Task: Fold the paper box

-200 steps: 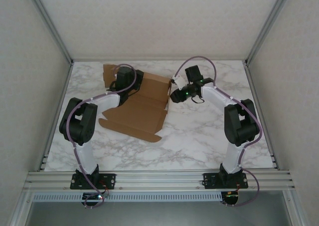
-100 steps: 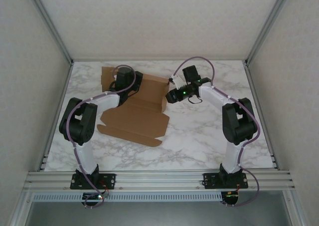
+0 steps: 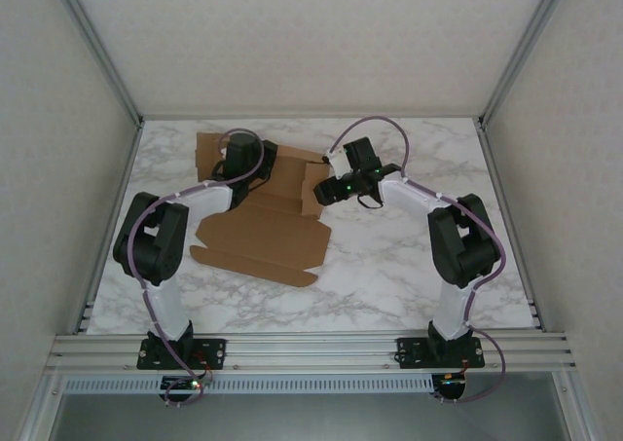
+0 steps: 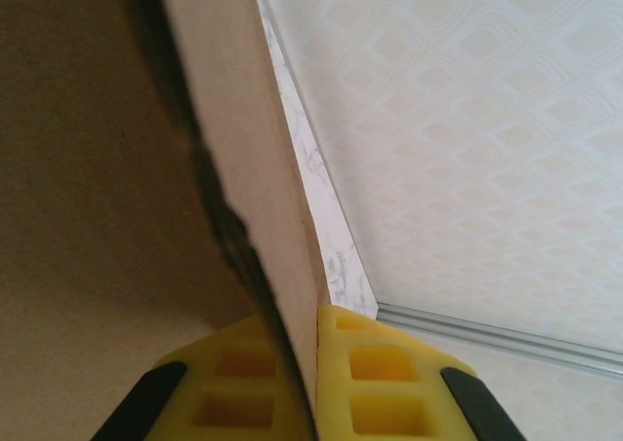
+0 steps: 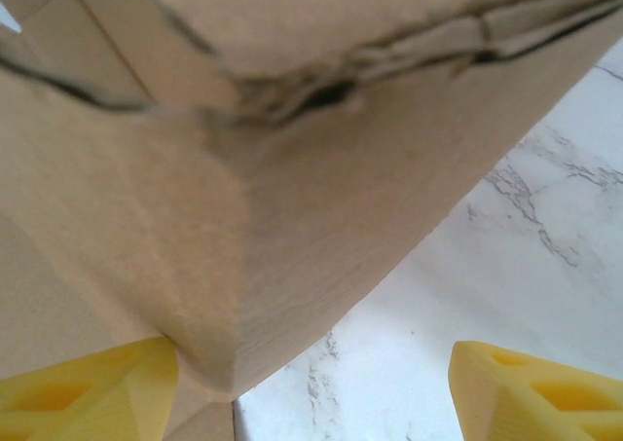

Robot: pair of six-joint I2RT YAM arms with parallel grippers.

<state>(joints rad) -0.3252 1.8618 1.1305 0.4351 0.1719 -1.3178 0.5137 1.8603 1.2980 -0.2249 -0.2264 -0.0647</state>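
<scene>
One box [image 3: 261, 232] of plain brown cardboard sits on the marble tabletop [image 3: 409, 266], left of centre and toward the far side, between my left arm [image 3: 185, 202] and right arm [image 3: 419, 196]. It is half folded. The near panel lies flat with a narrow flap along its near edge, creases run across the flat part, and the far panels and side flaps stand up.

My left jaws are clamped on a raised wall at the far side of the box. In the left wrist view the thin cardboard edge runs down between two yellow pads [image 4: 384, 387], which press it from both sides.

My right jaws stand wide open at the box's right-hand corner. In the right wrist view a folded corner with a rough, layered edge hangs between the two yellow pads [image 5: 92, 383], closer to one of them, with bare marble beside the other.
</scene>
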